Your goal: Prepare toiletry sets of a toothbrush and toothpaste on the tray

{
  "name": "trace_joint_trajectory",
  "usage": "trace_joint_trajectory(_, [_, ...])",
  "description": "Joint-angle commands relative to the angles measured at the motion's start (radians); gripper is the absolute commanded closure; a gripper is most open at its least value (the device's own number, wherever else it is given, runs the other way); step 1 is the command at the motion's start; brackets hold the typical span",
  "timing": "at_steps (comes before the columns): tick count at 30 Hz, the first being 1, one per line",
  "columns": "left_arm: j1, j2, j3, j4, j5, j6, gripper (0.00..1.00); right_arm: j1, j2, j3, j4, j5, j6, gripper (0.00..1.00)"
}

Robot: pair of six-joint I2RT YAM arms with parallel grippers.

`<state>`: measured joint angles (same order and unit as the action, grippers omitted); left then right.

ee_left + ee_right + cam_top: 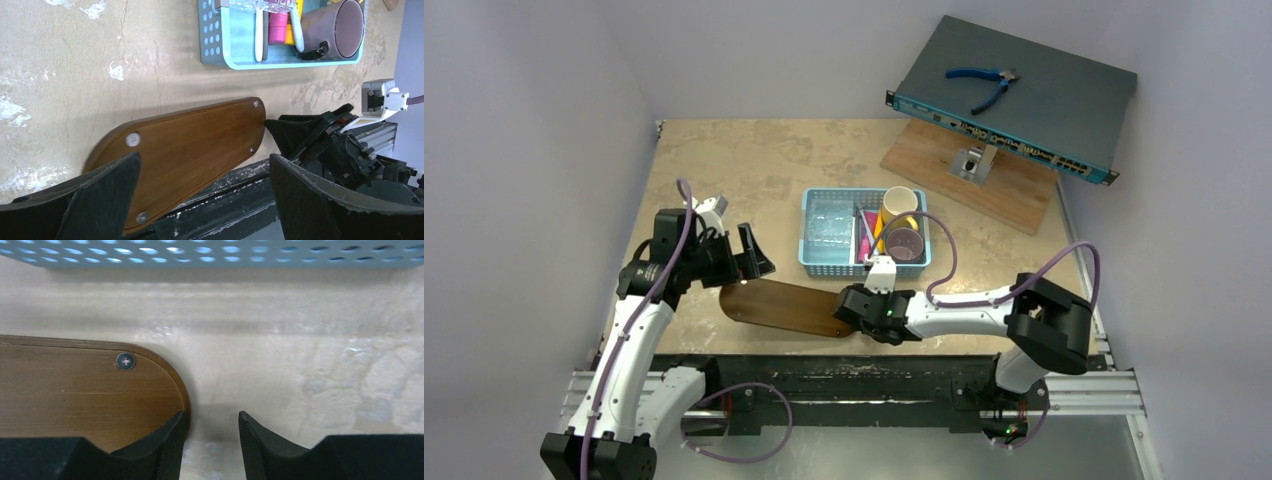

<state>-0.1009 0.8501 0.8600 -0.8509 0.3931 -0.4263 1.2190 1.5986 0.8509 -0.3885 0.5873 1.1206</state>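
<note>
The dark-brown oval tray [784,307] lies near the table's front edge with small round pads and screws facing up [190,150]. Nothing rests on it. My right gripper [842,312] is low at the tray's right end. It is open, with one finger [172,440] over the rounded rim [150,385] and bare table between the jaws [212,425]. My left gripper [756,255] hovers wide open and empty above the tray's left end [205,156]. A pink tube [278,27], a yellow tube [290,35] and a pale toothbrush [258,35] lie in the basket.
The light-blue mesh basket [816,262] sits just behind the tray and also holds a purple cup [905,244], a cream cup [899,205] and a clear packet [829,228]. At the back right, a network switch [1044,100] with blue pliers [984,82] stands on a lighter wooden board [924,160].
</note>
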Motion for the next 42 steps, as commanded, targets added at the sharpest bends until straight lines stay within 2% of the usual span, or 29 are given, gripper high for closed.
trace_joint_trajectory(1, [-0.004, -0.011, 0.008, 0.011, 0.003, 0.017, 0.0, -0.017, -0.038, -0.07, -0.144, 0.048, 0.034, 0.55])
trace_joint_trajectory(25, [-0.004, -0.007, 0.009, 0.011, 0.008, 0.016, 0.0, -0.111, -0.32, -0.212, -0.274, 0.07, 0.058, 0.55])
trace_joint_trajectory(42, [-0.004, -0.012, 0.006, 0.015, 0.033, 0.02, 0.0, -0.152, -0.378, -0.204, -0.419, 0.082, 0.2, 0.55])
